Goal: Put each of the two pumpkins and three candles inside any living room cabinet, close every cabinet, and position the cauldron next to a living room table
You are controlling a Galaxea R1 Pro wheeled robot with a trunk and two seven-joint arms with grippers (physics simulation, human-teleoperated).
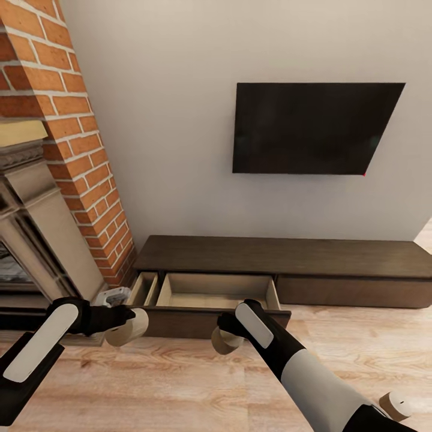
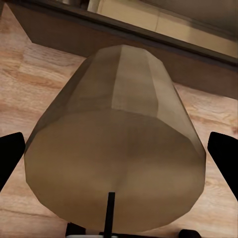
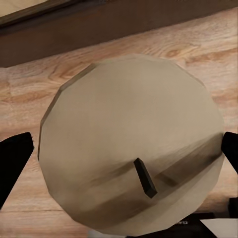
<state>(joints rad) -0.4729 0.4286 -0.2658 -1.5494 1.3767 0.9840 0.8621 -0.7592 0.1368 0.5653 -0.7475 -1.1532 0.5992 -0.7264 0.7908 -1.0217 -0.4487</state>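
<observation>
My left gripper (image 1: 127,324) is shut on a tan candle (image 1: 131,327), held just in front of the cabinet's left end; in the left wrist view that candle (image 2: 116,148) sits between the dark fingers (image 2: 10,161). My right gripper (image 1: 231,337) is shut on a second candle (image 1: 224,343), whose pale top and wick (image 3: 131,148) face the right wrist camera. The long dark-brown cabinet (image 1: 336,258) stands against the wall with a wide drawer (image 1: 216,292) pulled open and nothing visible in its beige interior. A third candle (image 1: 396,405) lies on the floor at lower right. Pumpkins and cauldron are out of view.
A narrow drawer (image 1: 144,289) is also open at the cabinet's left end. A brick fireplace (image 1: 66,156) rises close on the left, with a pale grey object (image 1: 111,295) at its foot. A dark TV (image 1: 315,129) hangs above the cabinet. Wood floor lies in front.
</observation>
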